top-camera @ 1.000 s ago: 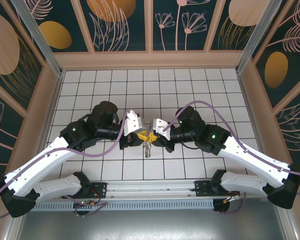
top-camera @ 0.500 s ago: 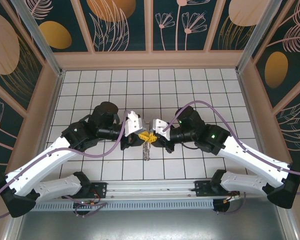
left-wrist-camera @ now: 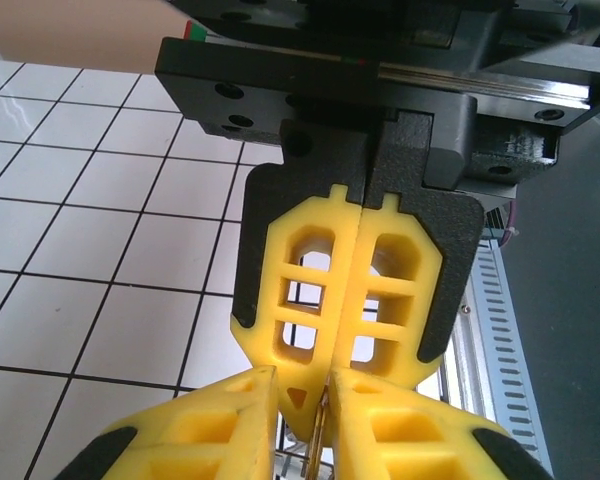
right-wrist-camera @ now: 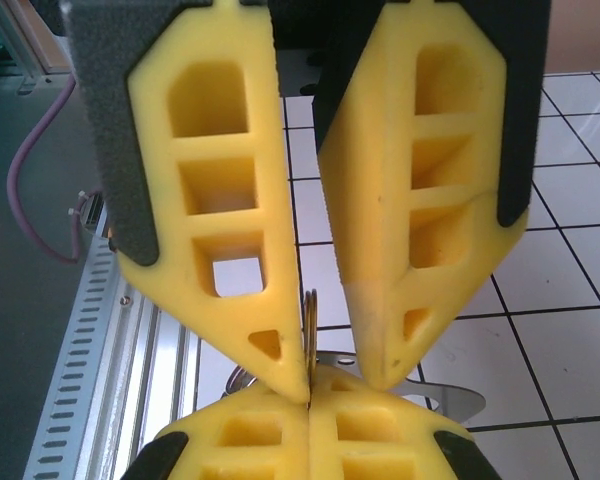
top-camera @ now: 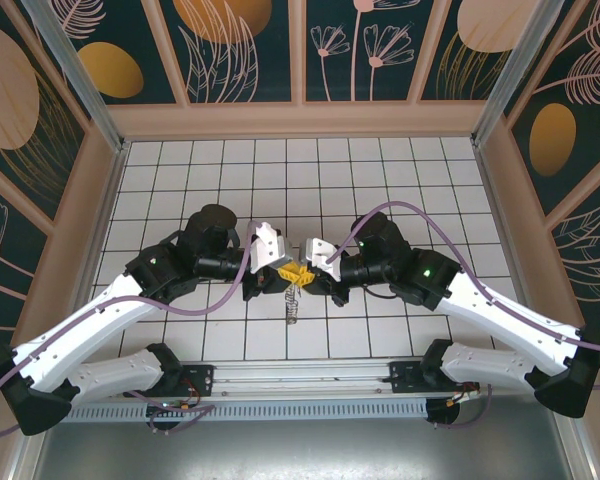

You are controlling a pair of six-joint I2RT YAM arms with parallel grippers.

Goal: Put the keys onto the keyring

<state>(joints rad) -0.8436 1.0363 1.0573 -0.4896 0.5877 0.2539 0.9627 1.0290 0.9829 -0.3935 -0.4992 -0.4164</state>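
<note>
The keyring (right-wrist-camera: 310, 310), a thin brown edge at frame centre, is pinched in my right claw (right-wrist-camera: 338, 385), at the tips of my left claw (left-wrist-camera: 305, 400). Only the right is clenched on it, the left still partly open, tips meeting nose to nose. The keys (top-camera: 293, 304) dangle just below that meeting point, at lower centre of the overhead view. Beneath lies a white tiled table (top-camera: 400, 180) ruled with dark lines, boxed by wood-framed dark wall panels (top-camera: 240, 50) painted with flowers.
</note>
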